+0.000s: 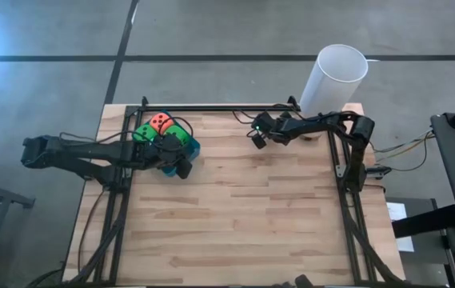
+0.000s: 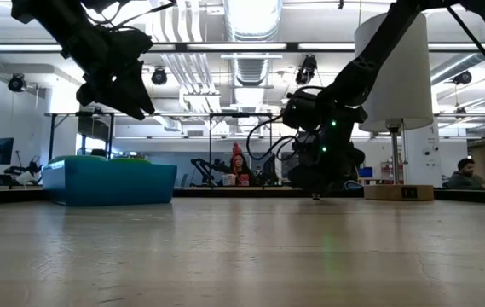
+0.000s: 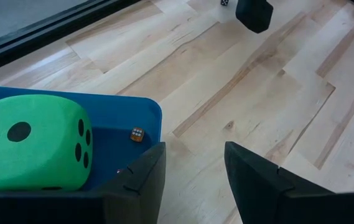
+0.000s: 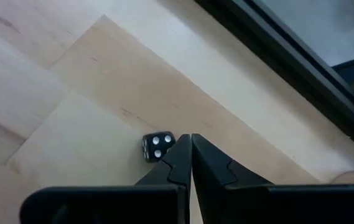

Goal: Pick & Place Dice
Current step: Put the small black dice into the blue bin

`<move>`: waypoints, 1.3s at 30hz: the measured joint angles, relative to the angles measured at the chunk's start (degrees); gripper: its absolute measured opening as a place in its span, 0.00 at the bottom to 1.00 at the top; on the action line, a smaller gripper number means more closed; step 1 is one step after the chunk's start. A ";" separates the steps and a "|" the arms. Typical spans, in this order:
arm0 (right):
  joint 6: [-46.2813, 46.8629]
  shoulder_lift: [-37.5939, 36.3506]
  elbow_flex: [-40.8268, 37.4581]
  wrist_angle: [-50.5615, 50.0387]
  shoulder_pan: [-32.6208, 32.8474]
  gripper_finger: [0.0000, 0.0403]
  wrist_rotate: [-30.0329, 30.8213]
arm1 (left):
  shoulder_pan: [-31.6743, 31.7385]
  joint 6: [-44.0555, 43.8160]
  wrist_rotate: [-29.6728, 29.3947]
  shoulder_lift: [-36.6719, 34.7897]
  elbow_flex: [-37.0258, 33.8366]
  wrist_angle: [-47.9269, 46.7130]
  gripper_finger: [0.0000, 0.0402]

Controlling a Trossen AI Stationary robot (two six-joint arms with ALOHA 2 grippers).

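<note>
A blue tray (image 1: 192, 149) stands at the table's far left and holds an orange-red die (image 1: 161, 122) and green dice (image 1: 143, 134). The left wrist view shows a big green die (image 3: 33, 143) and a tiny orange die (image 3: 137, 134) resting on the tray floor. My left gripper (image 3: 195, 155) hangs open over the tray's right rim with nothing between its fingers. My right gripper (image 4: 191, 138) is shut, low over the table near its far edge. A small black die with white pips (image 4: 158, 147) lies on the wood right beside its fingertips. My right gripper slants down from the table's right side, with its shut fingertips (image 4: 178, 149) right next to the black die's side. I cannot tell whether the finger touches the die, which sits flat on the table.
A tall white cylinder (image 1: 335, 80) stands at the far right corner, just behind my right arm. A black frame rail (image 1: 219, 108) runs along the far edge. Bare wood (image 1: 251, 216) spreads across the middle and near side of the table.
</note>
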 joint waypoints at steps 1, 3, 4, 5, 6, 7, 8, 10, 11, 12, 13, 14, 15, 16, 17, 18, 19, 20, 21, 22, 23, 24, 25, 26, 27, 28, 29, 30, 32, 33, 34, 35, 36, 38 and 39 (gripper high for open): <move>-0.54 -0.02 0.00 0.16 0.18 0.02 -0.11 | 0.00 0.00 0.00 0.00 0.00 0.00 0.42; -1.58 -0.09 0.00 0.90 0.64 0.02 -0.19 | 0.00 0.00 0.00 0.00 -0.01 0.00 0.41; -2.18 -0.13 0.00 1.31 0.91 0.02 -0.19 | 0.00 0.00 0.00 0.00 0.00 0.00 0.41; -2.53 -0.13 0.00 1.76 1.18 0.02 -0.30 | 0.00 0.00 0.00 0.00 -0.01 0.00 0.41; -3.15 -0.13 0.00 2.22 1.42 0.02 -0.36 | 0.00 0.01 0.00 0.00 0.00 0.00 0.41; -3.72 -0.13 0.00 2.72 1.70 0.02 -0.41 | 0.00 0.00 0.00 0.00 -0.02 0.00 0.41; -4.08 -0.13 0.01 3.27 1.99 0.02 -0.41 | 0.00 0.00 0.00 0.00 0.00 0.00 0.41; -4.48 -0.15 0.02 4.01 2.44 0.02 -0.55 | 0.00 0.00 0.00 0.00 -0.01 0.00 0.42; -4.56 -0.15 0.02 4.11 2.71 0.02 -0.61 | 0.00 0.00 0.00 0.00 -0.01 0.00 0.42; -4.62 -0.15 0.02 4.11 2.85 0.02 -0.61 | 0.00 0.01 0.00 0.00 -0.01 0.00 0.42; -4.84 -0.15 0.02 4.13 3.09 0.02 -0.63 | 0.00 0.00 0.00 0.00 0.00 0.00 0.42; -5.32 -0.15 0.02 4.25 3.29 0.02 -0.63 | 0.00 0.00 0.00 0.00 -0.01 0.00 0.43; -5.59 -0.15 0.02 4.28 3.54 0.02 -0.63 | 0.00 0.00 0.00 0.00 -0.02 0.00 0.43; -5.84 -0.15 0.02 4.29 3.78 0.02 -0.64 | 0.00 0.02 0.00 0.00 0.00 0.00 0.43; -6.30 -0.15 0.02 4.40 4.01 0.02 -0.64 | 0.00 0.00 0.00 0.00 -0.02 0.00 0.43; -6.71 -0.15 0.02 4.54 4.31 0.02 -0.67 | 0.00 0.00 0.00 0.00 -0.02 0.00 0.43; -6.93 -0.15 0.02 4.74 4.62 0.02 -0.74 | 0.00 0.02 0.00 0.00 -0.02 0.00 0.44; -7.06 -0.15 0.02 5.00 4.90 0.02 -0.77 | 0.00 0.02 0.00 0.00 -0.01 0.00 0.44; -7.15 -0.15 0.02 5.30 5.19 0.02 -0.81 | 0.00 0.02 0.00 0.00 -0.02 0.00 0.43; -7.16 -0.15 0.02 5.61 5.49 0.02 -1.04 | 0.00 0.01 0.00 0.00 -0.02 0.00 0.43; -7.18 -0.15 0.02 5.89 5.85 0.02 -1.18 | 0.00 0.02 0.00 0.00 0.00 -0.01 0.43; -7.24 -0.16 0.02 5.99 6.25 0.02 -1.21 | 0.00 0.01 0.00 0.00 -0.01 0.00 0.43; -7.52 -0.17 0.02 5.99 6.65 0.02 -1.22 | 0.00 0.00 0.00 0.00 -0.02 0.00 0.42; -8.07 -0.17 0.02 6.01 7.02 0.02 -1.22 | 0.00 0.02 0.00 0.00 0.00 0.00 0.42; -8.45 -0.17 0.02 6.01 7.44 0.02 -1.24 | 0.00 0.00 0.00 0.00 0.00 0.00 0.42; -8.56 -0.17 0.02 6.01 7.86 0.02 -1.39 | 0.00 0.00 0.00 0.00 -0.02 0.00 0.42; -8.63 -0.17 0.02 6.03 8.26 0.02 -2.00 | 0.00 0.02 0.00 0.00 -0.01 0.00 0.41; -8.67 -0.17 0.02 6.12 8.65 0.02 -2.73 | 0.00 0.02 0.00 0.00 -0.02 -0.01 0.41; -8.67 -0.17 0.02 6.23 9.47 0.02 -3.96 | 0.00 0.02 0.00 0.00 -0.01 0.00 0.41; -8.72 -0.17 0.02 6.29 10.02 0.02 -4.04 | 0.00 0.02 0.00 0.00 -0.01 0.00 0.41; -8.96 -0.17 0.03 6.41 10.55 0.02 -4.07 | 0.00 0.02 0.00 0.00 -0.02 0.00 0.41; -9.44 -0.17 0.04 6.61 11.14 0.02 -4.11 | 0.00 0.02 0.00 0.00 -0.02 0.00 0.42; -9.89 -0.17 0.04 6.85 11.73 0.02 -4.17 | 0.00 0.02 0.00 0.00 -0.02 -0.02 0.42; -10.92 -0.17 0.04 7.50 12.98 0.02 -4.21 | 0.00 0.02 0.00 0.00 -0.02 -0.02 0.43; -11.45 -0.17 0.04 7.77 13.62 0.02 -4.21 | 0.00 0.02 0.00 0.00 -0.02 0.00 0.43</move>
